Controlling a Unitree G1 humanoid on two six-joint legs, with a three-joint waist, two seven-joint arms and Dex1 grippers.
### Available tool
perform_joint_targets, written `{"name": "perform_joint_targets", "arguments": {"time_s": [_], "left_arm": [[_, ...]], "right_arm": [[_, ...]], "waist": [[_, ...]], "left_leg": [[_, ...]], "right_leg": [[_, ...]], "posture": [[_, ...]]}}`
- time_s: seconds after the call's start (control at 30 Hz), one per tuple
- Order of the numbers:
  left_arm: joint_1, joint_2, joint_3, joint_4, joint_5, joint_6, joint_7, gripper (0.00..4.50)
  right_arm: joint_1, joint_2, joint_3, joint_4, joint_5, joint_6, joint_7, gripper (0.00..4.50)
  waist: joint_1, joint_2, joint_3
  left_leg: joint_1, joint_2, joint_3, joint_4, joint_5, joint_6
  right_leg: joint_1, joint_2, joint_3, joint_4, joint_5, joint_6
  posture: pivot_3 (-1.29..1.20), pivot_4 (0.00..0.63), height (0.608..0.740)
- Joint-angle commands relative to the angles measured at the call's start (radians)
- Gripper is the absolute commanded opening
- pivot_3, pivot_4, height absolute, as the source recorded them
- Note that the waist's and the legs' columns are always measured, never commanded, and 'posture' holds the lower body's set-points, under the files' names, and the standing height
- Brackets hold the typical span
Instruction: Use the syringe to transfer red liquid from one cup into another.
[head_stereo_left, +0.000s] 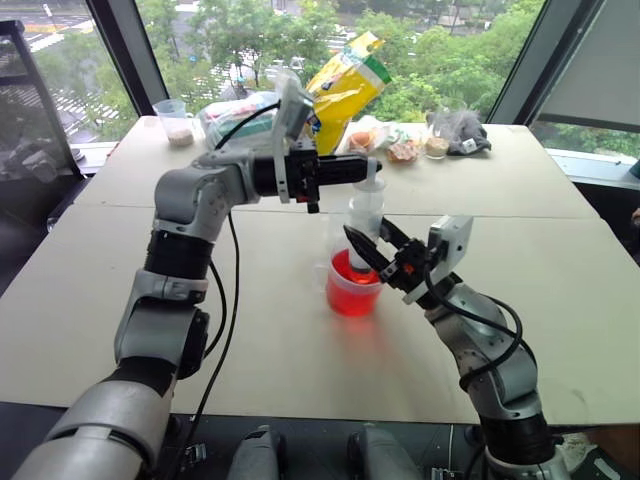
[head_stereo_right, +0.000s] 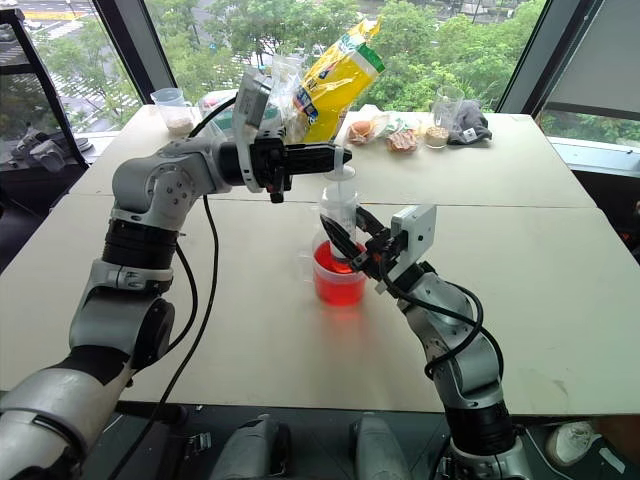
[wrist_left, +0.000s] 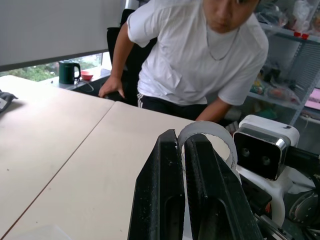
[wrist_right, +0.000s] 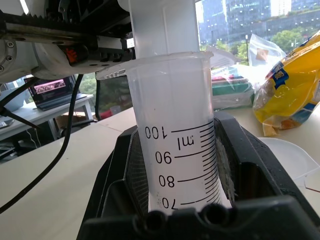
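The syringe (head_stereo_left: 366, 205) stands upright with its tip down in the red cup (head_stereo_left: 353, 285), mid-surface. My right fingers (head_stereo_left: 372, 250) are clamped on its barrel; my left fingers (head_stereo_left: 345, 172) are pinched shut on the plunger's top ring. The barrel looks clear above my grip (so I judge the draw is barely begun), and the red liquid (head_stereo_right: 338, 283) sits in the cup. Filling, carrying and emptying into the colourless cup remain. The colourless cup stands right behind the red one; snack bags (head_stereo_left: 345, 85) sit well back.

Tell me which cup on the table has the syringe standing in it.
The red cup near the table's middle, holding red liquid; the syringe stands upright in it. The small cup with beige powder sits at the far left corner, away from both grippers.
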Motion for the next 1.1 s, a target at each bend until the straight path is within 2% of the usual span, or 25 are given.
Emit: {"name": "perform_joint_targets", "arguments": {"time_s": [0.03, 0.27, 0.37, 0.47, 1.1], "left_arm": [[-0.111, 0.007, 0.141, -0.062, -0.096, -0.054, 0.019, 0.02], [-0.047, 0.041, 0.09, -0.109, -0.092, -0.025, -0.015, 0.02], [-0.011, 0.065, 0.056, -0.127, -0.084, -0.012, -0.043, 0.99], [0.018, 0.08, 0.035, -0.138, -0.076, -0.006, -0.059, 2.36], [0.071, 0.185, 0.077, -0.032, -0.004, -0.084, -0.043, 2.36]], "right_arm": [[0.061, -0.02, 0.067, 0.078, -0.017, 0.077, 0.038, 1.47], [-0.014, -0.017, 0.014, 0.011, 0.004, 0.083, 0.006, 1.47], [-0.051, -0.022, -0.005, -0.034, 0.018, 0.114, -0.007, 1.47], [-0.08, -0.029, -0.015, -0.076, 0.03, 0.146, -0.018, 1.47], [-0.236, -0.093, -0.139, -0.158, 0.142, 0.294, -0.035, 1.47]], "waist": [[0.0, 0.0, 0.0], [0.0, 0.0, 0.0], [-0.001, 0.0, 0.0], [0.0, 0.0, 0.0], [0.0, 0.0, 0.0]], "left_leg": [[0.0, 0.0, 0.0, 0.0, 0.0, 0.0], [0.0, 0.0, 0.0, 0.0, 0.0, 0.0], [0.0, 0.0, 0.0, 0.0, 0.0, 0.0], [0.0, 0.0, 0.0, 0.0, 0.0, 0.0], [0.0, 0.0, 0.0, 0.0, 0.0, 0.0]], "right_leg": [[0.0, 0.0, 0.0, 0.0, 0.0, 0.0], [0.0, 0.0, 0.0, 0.0, 0.0, 0.0], [0.0, 0.0, 0.0, 0.0, 0.0, 0.0], [0.0, 0.0, 0.0, 0.0, 0.0, 0.0], [-0.001, 0.001, 0.001, 0.0, 0.0, 0.0]], "posture": [[0.0, 0.15, 0.74], [0.0, 0.15, 0.74], [0.0, 0.15, 0.74], [0.0, 0.15, 0.74], [0.0, 0.15, 0.74]]}}
